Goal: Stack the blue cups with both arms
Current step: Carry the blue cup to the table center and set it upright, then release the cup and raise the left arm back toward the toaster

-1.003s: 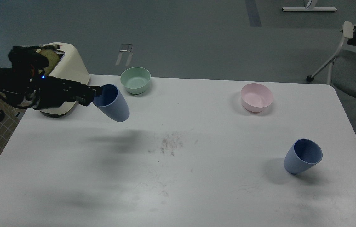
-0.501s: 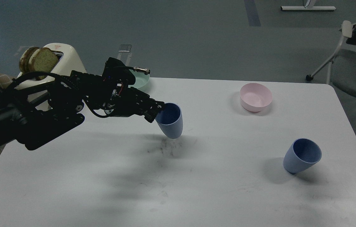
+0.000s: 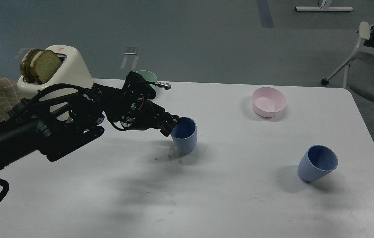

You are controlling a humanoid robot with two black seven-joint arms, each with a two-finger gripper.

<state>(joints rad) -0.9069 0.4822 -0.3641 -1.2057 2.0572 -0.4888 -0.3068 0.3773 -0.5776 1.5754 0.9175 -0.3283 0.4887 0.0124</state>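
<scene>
My left gripper (image 3: 173, 124) reaches in from the left over the middle of the white table (image 3: 226, 198). It is shut on the near-left rim of a dusty-blue cup (image 3: 185, 136). That cup is upright, mouth up, with its base at or just above the table top. A second matching blue cup (image 3: 317, 164) stands alone near the right front of the table, upright. My right arm and its gripper are out of view.
A pink bowl (image 3: 269, 102) sits at the back right. A mint-green bowl (image 3: 148, 76) at the back is mostly hidden behind my left wrist. A cream toaster (image 3: 62, 71) with bread slices stands at the back left corner. A chair (image 3: 365, 49) is off the right.
My left arm carried the blue cup from the back left to the table's middle, lowered it, and turned it from tilted to upright. The other cup has not moved.
</scene>
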